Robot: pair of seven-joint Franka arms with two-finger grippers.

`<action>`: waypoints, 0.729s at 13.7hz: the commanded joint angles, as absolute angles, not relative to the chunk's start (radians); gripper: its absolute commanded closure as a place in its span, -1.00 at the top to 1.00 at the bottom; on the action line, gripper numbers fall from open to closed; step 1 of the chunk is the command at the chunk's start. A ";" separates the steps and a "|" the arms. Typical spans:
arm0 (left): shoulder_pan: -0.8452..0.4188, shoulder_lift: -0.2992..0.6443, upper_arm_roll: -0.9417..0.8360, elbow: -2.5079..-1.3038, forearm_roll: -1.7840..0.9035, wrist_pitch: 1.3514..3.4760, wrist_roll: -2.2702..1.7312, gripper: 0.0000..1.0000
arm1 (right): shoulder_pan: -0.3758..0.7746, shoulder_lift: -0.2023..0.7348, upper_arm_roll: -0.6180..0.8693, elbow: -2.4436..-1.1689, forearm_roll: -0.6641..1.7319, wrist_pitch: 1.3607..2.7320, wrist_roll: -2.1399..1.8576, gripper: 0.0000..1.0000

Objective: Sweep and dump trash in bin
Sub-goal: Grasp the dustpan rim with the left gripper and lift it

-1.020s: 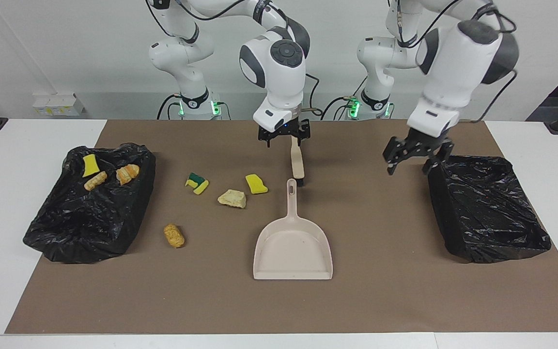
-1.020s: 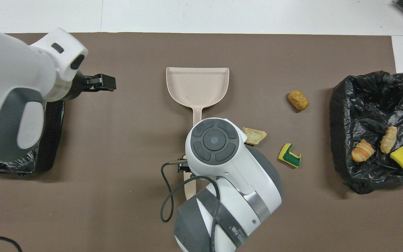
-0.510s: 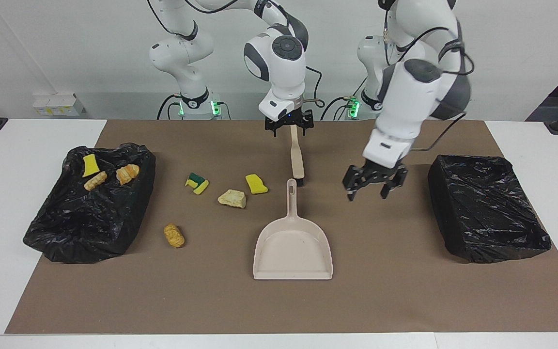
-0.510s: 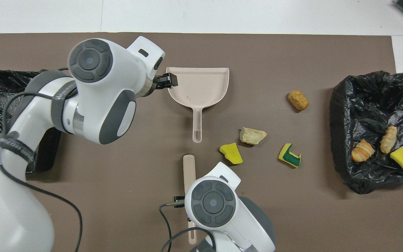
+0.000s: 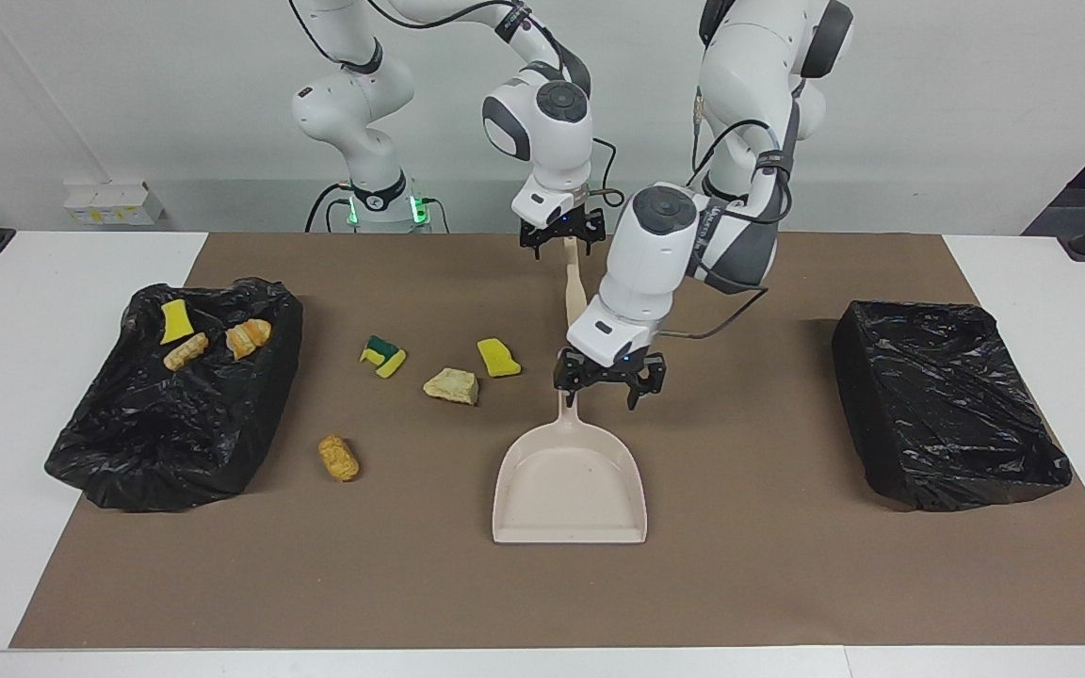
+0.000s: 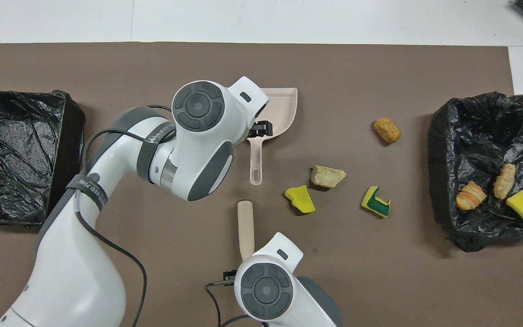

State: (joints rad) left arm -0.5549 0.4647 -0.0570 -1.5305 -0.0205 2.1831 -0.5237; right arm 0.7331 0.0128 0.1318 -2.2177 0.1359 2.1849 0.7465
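Loose trash lies on the brown mat: a green-and-yellow sponge [image 5: 382, 356], a pale chunk [image 5: 451, 386], a yellow sponge bit [image 5: 499, 358] and a golden-brown chunk [image 5: 338, 458]. The black-lined bin [image 5: 128, 471] at the right arm's end holds three more scraps [image 5: 186, 351]. My left gripper [image 5: 608, 384] hangs open over the handle of the beige dustpan [image 5: 569, 490]. My right gripper [image 5: 561, 243] is open over the handle end of the beige brush [image 5: 578, 306], which lies on the mat. In the overhead view the right wrist hides its gripper.
A second black-lined bin [image 5: 882, 414] stands at the left arm's end of the table, with nothing showing in it. The brown mat [image 5: 787, 584] covers most of the white table. The left forearm spans the mat between that bin and the dustpan [image 6: 288, 104].
The left arm swung from over the bin at its end of the table to above the dustpan's handle. The right gripper drew back along the brush handle toward the robots.
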 commanded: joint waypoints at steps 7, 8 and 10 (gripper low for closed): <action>-0.601 0.518 -0.041 -1.529 0.015 2.129 -0.523 -0.25 | 0.764 0.075 0.133 -2.226 0.155 2.255 0.776 0.02; -0.604 0.515 -0.043 -1.532 0.006 2.108 -0.522 -0.95 | 0.764 0.081 0.133 -2.226 0.153 2.253 0.770 -0.07; -0.600 0.514 -0.043 -1.528 0.011 2.068 -0.520 -1.00 | 0.767 0.081 0.133 -2.227 0.155 2.234 0.772 -0.86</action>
